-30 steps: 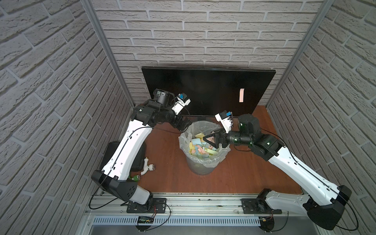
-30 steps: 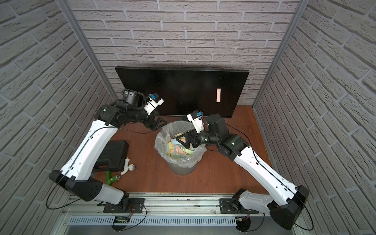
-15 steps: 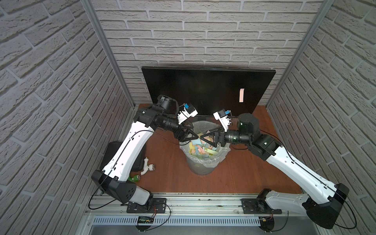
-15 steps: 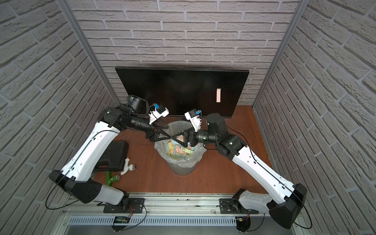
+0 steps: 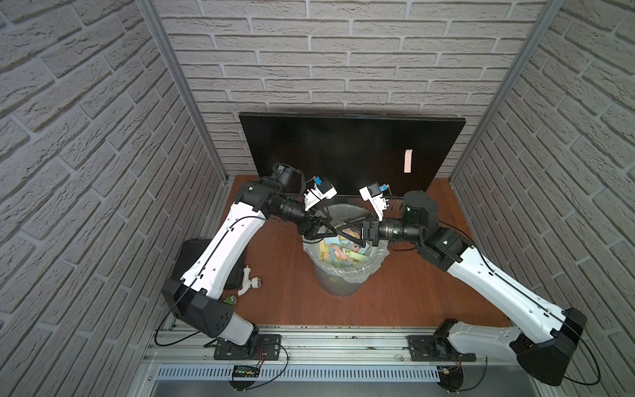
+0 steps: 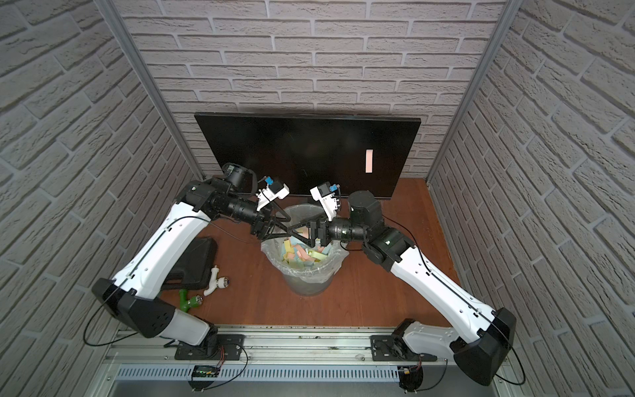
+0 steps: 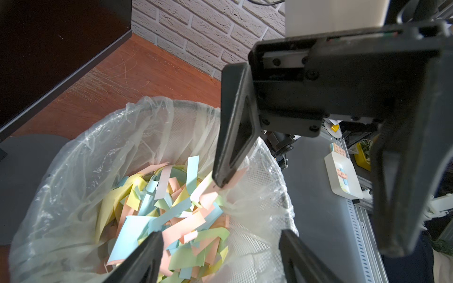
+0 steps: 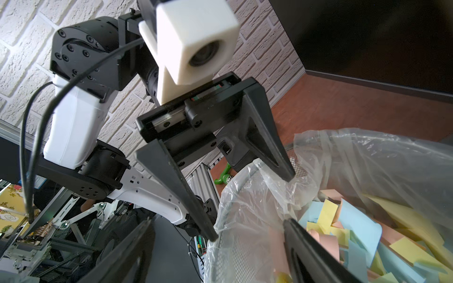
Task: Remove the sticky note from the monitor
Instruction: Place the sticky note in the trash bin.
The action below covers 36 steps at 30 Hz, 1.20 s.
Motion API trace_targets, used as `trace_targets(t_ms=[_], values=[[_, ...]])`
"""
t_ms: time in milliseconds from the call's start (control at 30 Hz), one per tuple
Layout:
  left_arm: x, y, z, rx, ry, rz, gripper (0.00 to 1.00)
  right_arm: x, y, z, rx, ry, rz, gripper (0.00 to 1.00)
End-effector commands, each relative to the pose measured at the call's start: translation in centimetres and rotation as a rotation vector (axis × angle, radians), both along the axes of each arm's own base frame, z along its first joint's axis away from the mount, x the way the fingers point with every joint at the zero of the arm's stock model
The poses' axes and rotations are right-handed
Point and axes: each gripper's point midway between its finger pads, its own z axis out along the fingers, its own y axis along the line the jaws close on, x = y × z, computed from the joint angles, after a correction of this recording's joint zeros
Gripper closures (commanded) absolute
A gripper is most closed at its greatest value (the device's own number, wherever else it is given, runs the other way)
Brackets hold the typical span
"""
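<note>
White arm shells (image 5: pixel 220 254), black joints (image 5: pixel 202 309), thin black cables (image 8: pixel 27 196), white camera blocks (image 8: pixel 196 41)

Both arms reach inward from their bases at the near rail and meet over the middle of the workspace. The left arm (image 5: pixel 223 251) slants away from its base and toward the right. The right arm (image 5: pixel 498 285) slants toward the left, and its wrist section is nearly level. The left gripper (image 8: pixel 252 208) and right gripper (image 7: pixel 306 218) point at each other, tips close together, each with its jaws spread wide.
</note>
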Motion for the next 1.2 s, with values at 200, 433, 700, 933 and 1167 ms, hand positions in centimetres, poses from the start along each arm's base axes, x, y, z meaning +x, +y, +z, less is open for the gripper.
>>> trace_targets(t_ms=[200,433,700,933,1167], values=[[0.8,-0.6,-0.6,-0.011,0.001,-0.008,0.19,0.2,0.6,0.6,0.076,-0.008,0.014,0.16],[0.6,-1.2,-1.2,0.003,0.007,-0.033,0.18,0.3,1.0,0.9,0.118,0.007,0.025,0.17],[1.1,-1.7,-1.4,0.012,0.007,-0.033,0.18,0.3,1.2,1.4,0.160,0.016,0.032,0.18],[2.0,-1.9,-1.9,0.033,0.008,-0.011,0.22,0.2,1.2,1.9,0.177,0.013,0.039,0.21],[2.5,-1.6,-2.4,0.061,-0.003,0.010,0.23,-0.4,0.5,2.9,0.166,-0.017,0.028,0.21]])
